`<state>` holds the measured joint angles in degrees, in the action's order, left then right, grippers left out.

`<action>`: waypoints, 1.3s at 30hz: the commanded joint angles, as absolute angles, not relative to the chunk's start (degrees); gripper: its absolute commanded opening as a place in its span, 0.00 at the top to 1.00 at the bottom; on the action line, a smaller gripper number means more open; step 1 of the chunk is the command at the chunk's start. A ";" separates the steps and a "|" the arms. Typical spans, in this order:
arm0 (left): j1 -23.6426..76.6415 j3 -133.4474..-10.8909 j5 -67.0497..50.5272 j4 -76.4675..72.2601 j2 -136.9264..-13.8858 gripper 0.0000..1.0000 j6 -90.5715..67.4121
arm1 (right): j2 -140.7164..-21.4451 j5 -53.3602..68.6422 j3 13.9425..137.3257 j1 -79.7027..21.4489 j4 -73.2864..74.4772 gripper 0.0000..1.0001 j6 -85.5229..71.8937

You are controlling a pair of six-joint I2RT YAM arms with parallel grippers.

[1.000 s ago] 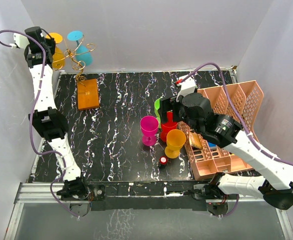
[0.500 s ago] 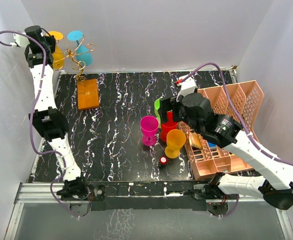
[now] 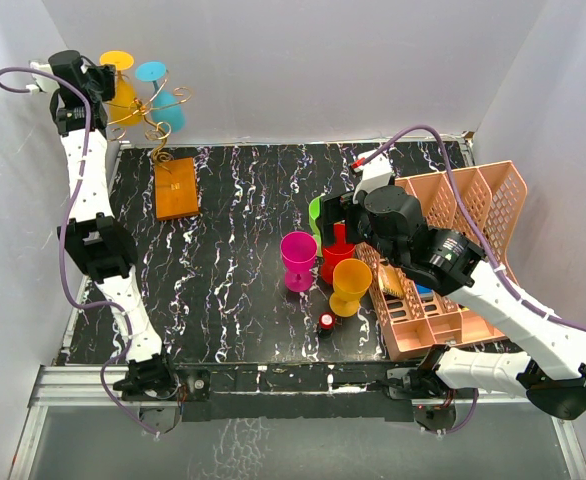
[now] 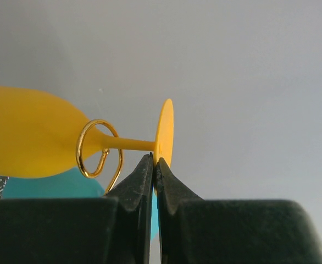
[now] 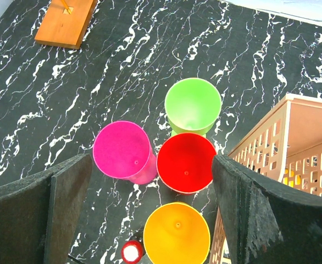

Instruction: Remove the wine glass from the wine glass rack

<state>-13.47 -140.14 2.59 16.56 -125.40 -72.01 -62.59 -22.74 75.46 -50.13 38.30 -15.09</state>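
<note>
One wine glass (image 4: 37,137), foot seemingly in left hand (image 4: 155,163).

Robot lab test cell — plain white walls (image 3: 303,60) box in a black marble-look table (image 3: 233,260) on three sides. Left arm (image 3: 88,200) and right arm (image 3: 493,290), both white with black joints, are bolted to an aluminium rail (image 3: 293,382) at the near edge, with a purple cable (image 3: 70,262) looped along each. The tabletop stuff reads as staged props — bright plastic cups (image 3: 298,255), pink lattice basket (image 3: 473,200), gold wire rack (image 3: 163,120) on a wood block.
</note>
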 commanded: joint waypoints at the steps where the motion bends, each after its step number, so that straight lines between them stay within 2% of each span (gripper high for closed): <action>1: -13.44 -138.95 -1.09 14.51 -122.87 1.00 -73.21 | -61.16 -23.91 75.50 -49.91 34.67 0.01 -15.29; 24: -14.35 -125.78 0.11 13.92 -109.62 1.00 -71.63 | -59.33 -22.34 75.53 -49.84 34.76 0.01 -16.47; 39: -17.81 -126.75 3.28 15.17 -107.18 1.00 -68.45 | -59.23 -21.62 76.03 -49.88 34.75 0.01 -16.66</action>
